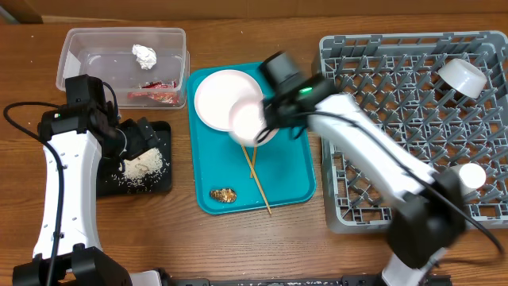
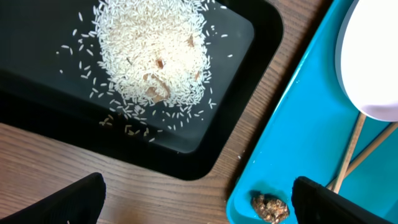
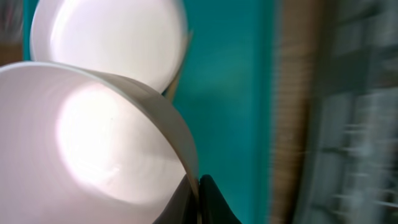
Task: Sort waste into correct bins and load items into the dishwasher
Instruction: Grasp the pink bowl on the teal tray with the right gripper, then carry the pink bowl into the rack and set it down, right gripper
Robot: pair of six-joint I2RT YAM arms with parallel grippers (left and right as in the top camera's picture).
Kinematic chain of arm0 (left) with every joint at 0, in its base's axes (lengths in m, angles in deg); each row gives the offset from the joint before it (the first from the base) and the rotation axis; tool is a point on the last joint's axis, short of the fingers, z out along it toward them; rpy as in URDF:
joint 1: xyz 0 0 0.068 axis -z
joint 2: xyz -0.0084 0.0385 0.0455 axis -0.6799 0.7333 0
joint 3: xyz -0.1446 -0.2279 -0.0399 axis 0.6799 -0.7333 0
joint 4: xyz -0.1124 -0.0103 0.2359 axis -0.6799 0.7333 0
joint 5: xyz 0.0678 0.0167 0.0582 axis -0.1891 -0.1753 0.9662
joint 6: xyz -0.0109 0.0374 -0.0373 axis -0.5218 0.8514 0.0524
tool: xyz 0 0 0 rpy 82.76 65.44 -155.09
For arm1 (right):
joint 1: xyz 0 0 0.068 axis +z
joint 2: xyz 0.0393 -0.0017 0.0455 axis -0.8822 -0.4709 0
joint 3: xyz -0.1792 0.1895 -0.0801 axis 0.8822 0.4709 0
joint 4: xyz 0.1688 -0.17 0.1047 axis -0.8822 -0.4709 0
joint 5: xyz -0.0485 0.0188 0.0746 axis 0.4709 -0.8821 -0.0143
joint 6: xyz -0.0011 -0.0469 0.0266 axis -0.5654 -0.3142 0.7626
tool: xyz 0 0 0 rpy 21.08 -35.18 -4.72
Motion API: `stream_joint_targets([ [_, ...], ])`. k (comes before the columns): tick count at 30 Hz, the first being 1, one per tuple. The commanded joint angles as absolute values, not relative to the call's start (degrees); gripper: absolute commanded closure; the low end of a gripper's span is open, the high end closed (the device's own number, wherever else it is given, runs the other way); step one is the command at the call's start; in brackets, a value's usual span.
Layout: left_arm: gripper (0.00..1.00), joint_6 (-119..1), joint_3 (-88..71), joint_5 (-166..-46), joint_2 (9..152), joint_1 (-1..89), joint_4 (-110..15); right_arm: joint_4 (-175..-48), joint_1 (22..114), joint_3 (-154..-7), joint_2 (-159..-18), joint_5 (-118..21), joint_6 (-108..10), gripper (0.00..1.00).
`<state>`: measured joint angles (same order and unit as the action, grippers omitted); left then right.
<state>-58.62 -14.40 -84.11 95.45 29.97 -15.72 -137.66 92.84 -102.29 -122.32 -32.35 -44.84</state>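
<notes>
My right gripper (image 3: pixel 199 199) is shut on the rim of a white bowl (image 3: pixel 93 143), holding it tilted above the teal tray (image 1: pixel 294 175). In the overhead view the bowl (image 1: pixel 248 119) partly overlaps the round white plate (image 1: pixel 218 95). Chopsticks (image 1: pixel 258 179) and a small brown food lump (image 1: pixel 223 195) lie on the teal tray. My left gripper (image 2: pixel 199 205) hangs open over the black tray (image 2: pixel 37 81), with the brown lump (image 2: pixel 270 207) off to its right. Loose rice (image 2: pixel 149 50) is piled on the black tray.
The clear tub (image 1: pixel 79 48) at the back left holds a crumpled tissue ball (image 1: pixel 144 55) and a red wrapper (image 1: pixel 155 94). The grey dish rack (image 1: pixel 397 95) fills the right side, with a white bowl (image 1: pixel 462 76) and a small white cup (image 1: pixel 471 176) in it.
</notes>
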Motion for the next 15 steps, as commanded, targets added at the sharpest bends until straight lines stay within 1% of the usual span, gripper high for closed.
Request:
stream_joint_targets([
  [1,0.03,-59.43,-13.29,-84.79,94.60,29.84,-16.46,-138.34,88.15,-104.17,-115.37,-15.85,-45.12,0.96],
  [5,0.02,-59.43,-13.29,-84.79,94.60,29.84,-17.07,-135.93,82.00,-104.17,-113.01,1.44,-45.12,0.96],
  [9,0.02,-59.43,-13.29,-85.42,94.60,29.84,-17.62,-132.65,75.84,-103.65,-113.65,16.89,-44.92,0.96],
  [10,0.02,-59.43,-13.29,-85.62,94.60,29.84,-17.82,-132.50,73.81,-103.65,-114.41,21.24,-43.26,0.96],
  [15,0.02,-59.43,-13.29,-85.62,94.60,29.84,-17.84,-133.18,68.04,-103.60,-118.67,35.45,-38.89,0.96],
])
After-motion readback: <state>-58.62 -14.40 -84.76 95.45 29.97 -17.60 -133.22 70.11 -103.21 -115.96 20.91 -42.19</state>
